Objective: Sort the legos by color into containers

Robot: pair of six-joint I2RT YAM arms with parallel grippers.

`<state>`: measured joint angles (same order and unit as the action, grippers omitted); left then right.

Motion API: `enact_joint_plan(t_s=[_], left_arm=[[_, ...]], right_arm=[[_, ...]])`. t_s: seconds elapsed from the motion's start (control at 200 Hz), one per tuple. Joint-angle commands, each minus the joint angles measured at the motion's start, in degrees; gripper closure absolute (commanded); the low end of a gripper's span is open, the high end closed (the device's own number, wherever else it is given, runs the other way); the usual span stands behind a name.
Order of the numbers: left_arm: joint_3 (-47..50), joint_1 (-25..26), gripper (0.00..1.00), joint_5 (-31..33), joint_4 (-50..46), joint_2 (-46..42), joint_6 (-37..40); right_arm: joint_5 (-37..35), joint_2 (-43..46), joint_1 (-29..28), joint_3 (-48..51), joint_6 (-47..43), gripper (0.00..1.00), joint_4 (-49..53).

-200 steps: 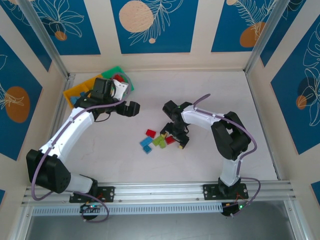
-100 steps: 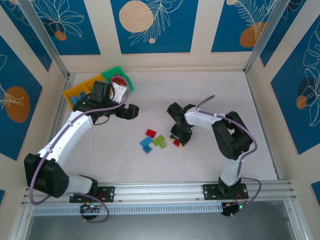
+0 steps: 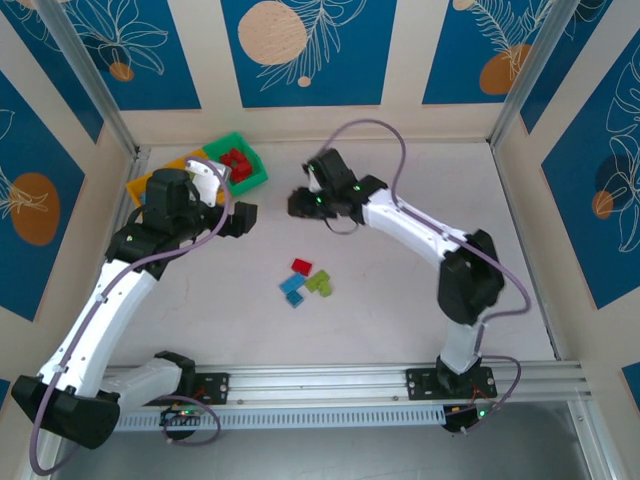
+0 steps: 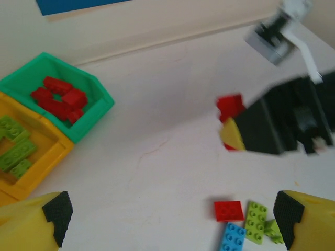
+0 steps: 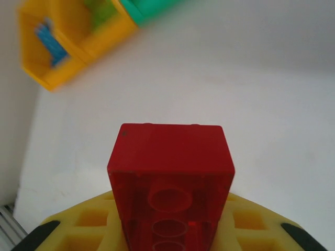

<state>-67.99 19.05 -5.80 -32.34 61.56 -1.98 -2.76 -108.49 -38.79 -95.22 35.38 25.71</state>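
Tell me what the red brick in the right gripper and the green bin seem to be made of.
Red brick: looks like hard moulded plastic, glossy and slightly translucent; round tubes show in its underside.
Green bin: seemingly rigid plastic too, opaque and smooth, with thin even walls; blur leaves its sheen unclear.

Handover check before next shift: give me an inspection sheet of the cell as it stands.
Surface: white table, no spills seen.
Job's things: loose bricks, red, blue and green, mid-table; green bin holds red bricks; the yellow bin joined to it holds green bricks.
Clutter: nothing seen.
Grippers: left gripper open, empty; right gripper shut on a red brick.
Cables: purple cable arcs above the right arm; no snag seen.
Surroundings: blue patterned wall panels; metal rail at the near edge.
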Motion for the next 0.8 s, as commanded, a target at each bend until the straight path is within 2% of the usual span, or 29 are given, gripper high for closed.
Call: enact_joint_plan(t_s=[0.0,0.1,0.26,0.37,0.53,0.71,0.755,0.795], left_arm=[[-0.4,0.2,0.00,1.7,-1.1,-0.1,0.4],[0.0,0.2,0.00,0.7,-1.2,-0.8,1.1],[0.3,0.2,0.00,1.3,-1.8,-1.6,2.7],[1.5,0.1,0.00,1.8,-0.9,-1.6,3.5],[1.8,0.1,0.00,1.2,-1.3,0.3,3.9],[1.9,0.1,0.00,0.7,-0.4,2.2,3.7],[1.6,0.1,0.00,0.7,-0.4,2.7,3.7],[1.5,0.1,0.00,0.6,-0.4,3.4,3.5]], right_arm=[[3.0,-12.2,0.5,-9.5,-4.6,0.74,-6.7],[4.4,-23.5,0.6,-20.4,-5.1,0.75,-12.3],[6.4,-43.8,1.2,-49.7,-4.4,0.77,-11.6],[7.0,-54.2,1.1,-66.4,-5.7,0.77,-12.1],[2.7,-55.0,0.1,-63.3,-8.3,0.77,-26.5],[0.9,-58.6,0.5,-68.1,-5.2,0.75,-32.5],[1.5,-58.7,0.9,-67.4,-3.0,0.68,-33.8],[2.8,-59.0,1.2,-67.3,-1.7,0.46,-34.3]])
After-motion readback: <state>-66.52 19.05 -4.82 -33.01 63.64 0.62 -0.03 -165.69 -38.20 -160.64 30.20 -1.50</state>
